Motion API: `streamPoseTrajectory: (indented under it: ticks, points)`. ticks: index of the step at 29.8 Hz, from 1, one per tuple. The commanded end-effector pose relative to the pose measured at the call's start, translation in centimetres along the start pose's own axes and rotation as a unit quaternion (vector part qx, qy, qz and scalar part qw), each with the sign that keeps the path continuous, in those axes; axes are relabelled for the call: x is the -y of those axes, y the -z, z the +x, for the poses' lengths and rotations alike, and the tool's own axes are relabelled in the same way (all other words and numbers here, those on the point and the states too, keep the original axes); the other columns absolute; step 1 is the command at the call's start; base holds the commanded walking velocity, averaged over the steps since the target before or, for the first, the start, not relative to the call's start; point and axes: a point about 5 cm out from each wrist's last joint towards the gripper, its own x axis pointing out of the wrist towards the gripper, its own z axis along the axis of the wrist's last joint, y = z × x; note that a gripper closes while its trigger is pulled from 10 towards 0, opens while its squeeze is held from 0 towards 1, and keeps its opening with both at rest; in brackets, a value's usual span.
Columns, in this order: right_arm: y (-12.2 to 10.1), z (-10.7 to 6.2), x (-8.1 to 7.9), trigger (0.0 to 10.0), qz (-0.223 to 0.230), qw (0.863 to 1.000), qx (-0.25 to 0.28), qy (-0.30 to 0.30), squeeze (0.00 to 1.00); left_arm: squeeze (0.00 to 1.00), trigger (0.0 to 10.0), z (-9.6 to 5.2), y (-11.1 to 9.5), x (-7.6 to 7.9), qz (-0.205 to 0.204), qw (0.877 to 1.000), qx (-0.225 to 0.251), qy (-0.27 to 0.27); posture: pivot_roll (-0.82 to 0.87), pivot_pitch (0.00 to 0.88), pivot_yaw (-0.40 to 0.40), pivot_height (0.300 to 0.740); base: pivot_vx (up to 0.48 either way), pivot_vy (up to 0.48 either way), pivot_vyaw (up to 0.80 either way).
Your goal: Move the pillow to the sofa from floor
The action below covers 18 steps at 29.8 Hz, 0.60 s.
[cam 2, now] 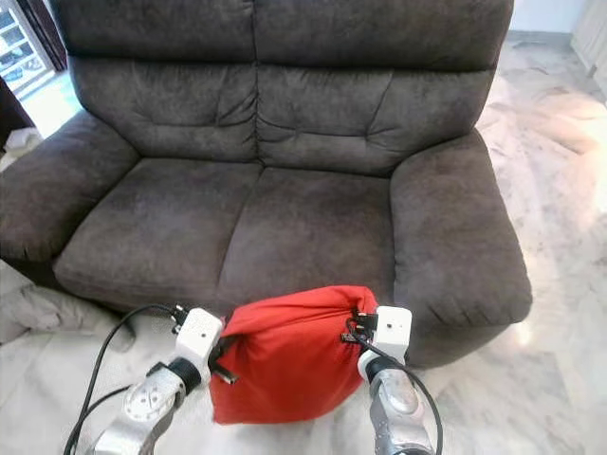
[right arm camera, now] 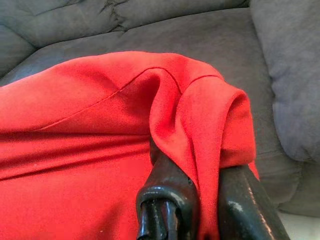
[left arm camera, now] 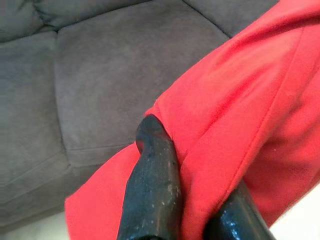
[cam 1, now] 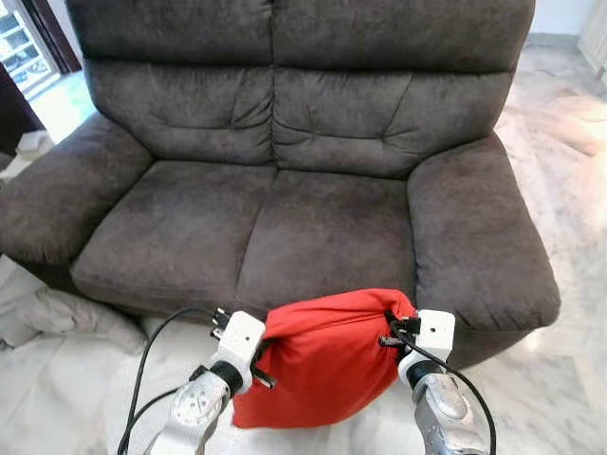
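- Nearest, at the bottom of the left eye view, two silver arms rise from the lower edge. The left gripper (cam 1: pixel 258 358) sits at lower centre-left, the right gripper (cam 1: pixel 391 330) at lower centre-right.
- Between them hangs the red pillow (cam 1: pixel 327 360), in the lower centre of the frame, lifted off the pale marble floor (cam 1: pixel 569 379) and held in front of the sofa's front edge.
- In the left wrist view, a fold of red fabric is pinched between two black fingers (left arm camera: pixel 152 190); the left jaws are clamped on the pillow's edge.
- In the right wrist view, a bunched corner of the pillow is squeezed between the black fingers (right arm camera: pixel 167 195); the right jaws are likewise clenched on the pillow.
- At the lower left of the left eye view, a crumpled pale cloth (cam 1: pixel 57 318) lies on the floor beside the sofa.
- Farther back, the dark grey sofa (cam 1: pixel 285 142) spans the middle and top of the frame, with two bare seat cushions (cam 1: pixel 247 232) and broad armrests.
- The step in hand appears to be carrying the pillow up and forward. To do it well, both grips should stay firm and level, the pillow's lower edge should clear the seat front, and release should come only once it rests over the right-hand cushion.
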Motion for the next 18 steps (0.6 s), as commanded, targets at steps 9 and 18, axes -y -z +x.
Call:
streamPoseTrajectory:
  ticks: [9, 18]
  points:
    - [-1.05, -0.22, 3.09, 10.0, 0.019, 0.997, 0.021, 0.075, 0.00, 0.00, 10.0, -1.16, -0.25, -3.32, -0.013, 0.995, 0.023, -0.094, 0.12, 0.168, 0.048, 0.740, 0.000, 0.000, 0.00]
    - [-0.98, -0.29, 3.15, 10.0, 0.016, 0.997, 0.020, 0.073, 0.00, 0.00, 10.0, -1.05, -0.29, -3.31, -0.023, 0.994, 0.024, -0.101, 0.11, 0.180, 0.044, 0.740, 0.000, 0.000, 0.00]
